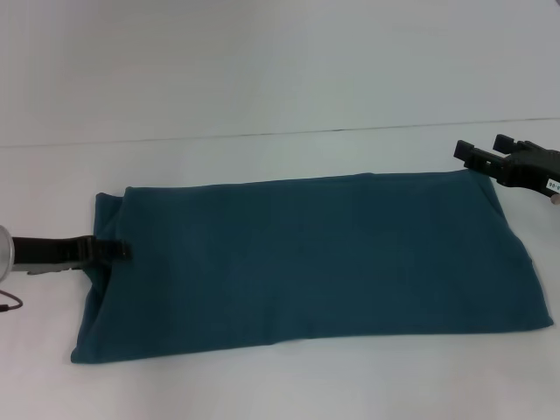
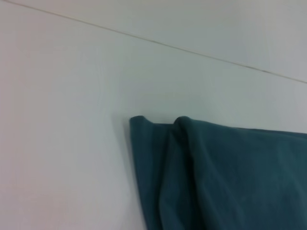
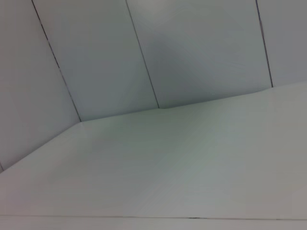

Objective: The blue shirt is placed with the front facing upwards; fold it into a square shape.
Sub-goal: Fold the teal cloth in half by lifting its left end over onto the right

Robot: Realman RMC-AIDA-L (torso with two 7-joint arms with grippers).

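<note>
The blue shirt [image 1: 306, 262] lies flat on the white table [image 1: 262, 385], folded into a long teal rectangle with no lettering showing. My left gripper [image 1: 121, 250] reaches in low from the left, its tip over the shirt's left edge, where a narrow folded strip shows. The left wrist view shows a rumpled corner of the blue shirt [image 2: 230, 177] on bare table. Just off the shirt's far right corner my right gripper [image 1: 484, 149] stands open, holding nothing. The right wrist view shows no shirt.
A thin seam [image 1: 262, 136] runs across the white surface behind the shirt. White table [image 3: 192, 182] and a panelled white wall [image 3: 192, 48] fill the right wrist view. A thin cable [image 1: 10, 304] hangs by the left arm at the picture's left edge.
</note>
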